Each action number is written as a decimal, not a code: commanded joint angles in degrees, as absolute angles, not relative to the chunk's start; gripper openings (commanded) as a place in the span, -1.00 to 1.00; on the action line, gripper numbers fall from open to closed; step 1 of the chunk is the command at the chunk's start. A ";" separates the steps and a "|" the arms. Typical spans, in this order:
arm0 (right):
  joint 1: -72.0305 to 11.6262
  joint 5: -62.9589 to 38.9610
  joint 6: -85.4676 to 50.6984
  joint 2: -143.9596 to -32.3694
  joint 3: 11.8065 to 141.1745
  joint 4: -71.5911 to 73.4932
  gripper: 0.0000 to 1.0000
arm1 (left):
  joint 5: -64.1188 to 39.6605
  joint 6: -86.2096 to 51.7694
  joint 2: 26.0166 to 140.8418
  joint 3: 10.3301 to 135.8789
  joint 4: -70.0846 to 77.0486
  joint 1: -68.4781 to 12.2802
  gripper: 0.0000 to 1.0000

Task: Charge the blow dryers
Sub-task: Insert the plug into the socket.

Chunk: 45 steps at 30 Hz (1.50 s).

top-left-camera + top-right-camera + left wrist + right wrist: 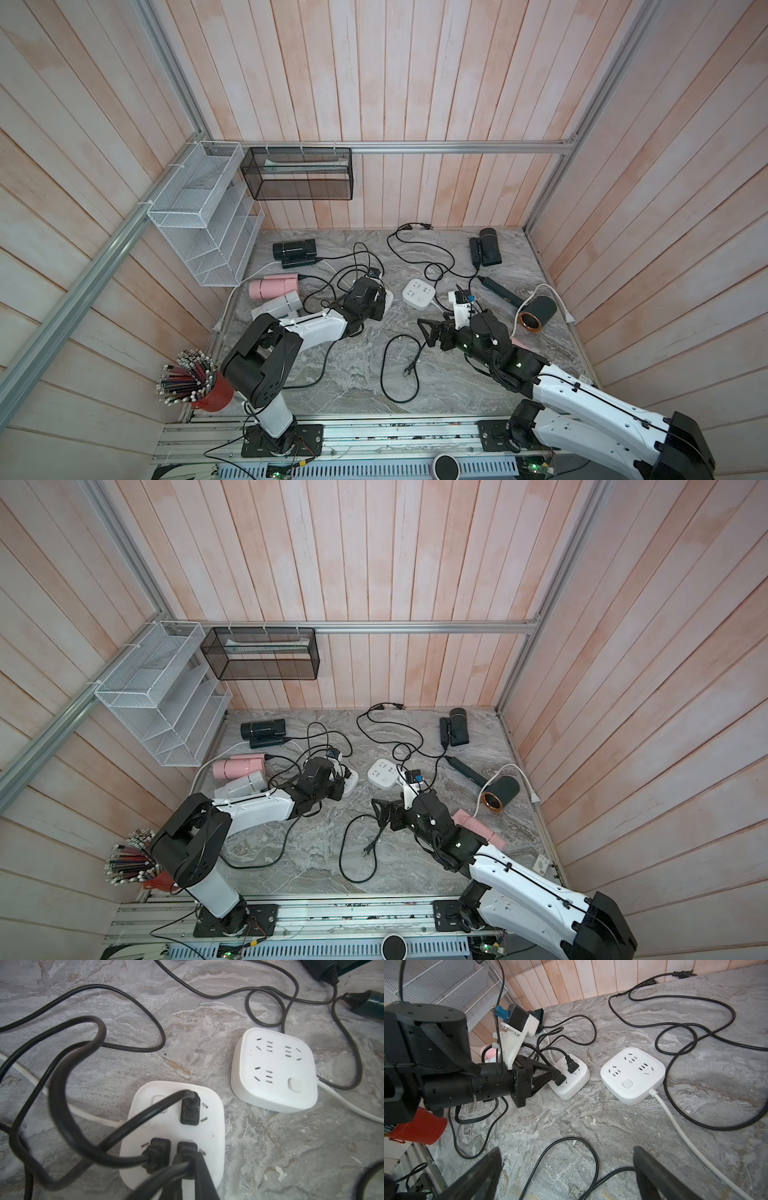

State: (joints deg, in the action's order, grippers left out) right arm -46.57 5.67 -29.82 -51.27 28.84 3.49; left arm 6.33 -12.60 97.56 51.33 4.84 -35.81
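My left gripper (188, 1165) is shut on a black plug (187, 1148) seated in a white power strip (209, 1126), which carries three black plugs. A second white power strip (419, 293) beside it has bare sockets. My right gripper (568, 1153) hangs open over a loop of black cord (583, 1142), holding nothing. In a top view, blow dryers lie around the table: a black one (293, 251), a pink one (272, 286), a light grey one (278, 307), a black one (486, 247) and a dark one with an orange ring (536, 313). Another pink one (478, 829) lies partly under my right arm.
Black cords tangle across the marble table; loose plugs lie at the front centre (409, 369) and by the back wall (426, 226). A white wire rack (199, 232) and a black mesh basket (297, 174) hang at the back left. A red cup of pencils (212, 392) stands front left.
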 commanded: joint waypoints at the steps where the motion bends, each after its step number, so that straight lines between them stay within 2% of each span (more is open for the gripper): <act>1: -46.41 5.06 -29.79 -51.68 28.92 4.59 0.97 | 4.31 -13.78 100.11 48.12 -1.61 -36.55 -0.88; 45: -46.42 5.71 -30.73 -49.92 27.40 4.13 0.98 | 3.99 -16.34 101.96 44.12 -0.23 -36.56 -0.90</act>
State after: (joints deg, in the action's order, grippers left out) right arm -46.57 5.48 -30.09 -50.70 27.77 4.25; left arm 6.74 -15.27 98.02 47.79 11.86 -36.03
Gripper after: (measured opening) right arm 0.989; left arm 0.131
